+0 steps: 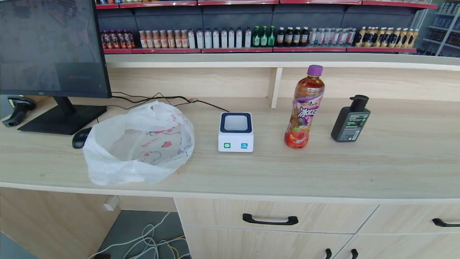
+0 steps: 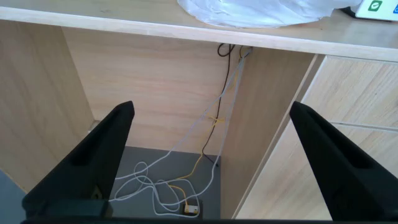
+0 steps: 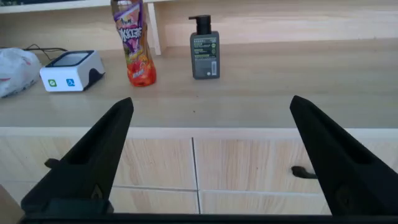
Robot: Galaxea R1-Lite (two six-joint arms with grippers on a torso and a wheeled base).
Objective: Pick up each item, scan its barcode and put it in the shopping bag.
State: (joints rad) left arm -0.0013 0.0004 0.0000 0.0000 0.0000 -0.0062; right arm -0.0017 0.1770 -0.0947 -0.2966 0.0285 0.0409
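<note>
A tall drink bottle [image 1: 304, 108] with a purple cap and orange-red contents stands upright on the counter, right of centre. A dark pump bottle [image 1: 350, 120] stands to its right. Both show in the right wrist view too, the drink bottle [image 3: 135, 43] and the pump bottle [image 3: 204, 50]. A white barcode scanner box [image 1: 235, 132] [image 3: 69, 70] sits mid-counter. The white plastic shopping bag [image 1: 138, 144] [image 2: 261, 11] lies open on the left. My left gripper [image 2: 211, 155] hangs open below the counter edge, under the bag. My right gripper [image 3: 211, 155] is open, low in front of the drawers.
A monitor [image 1: 50, 50] on its stand, a black mouse [image 1: 81, 137] and a handheld scanner [image 1: 18, 110] occupy the counter's far left. Cables run behind the bag. Drawers with black handles [image 1: 270, 219] sit below the counter. Loose wires [image 2: 174, 186] lie on the floor.
</note>
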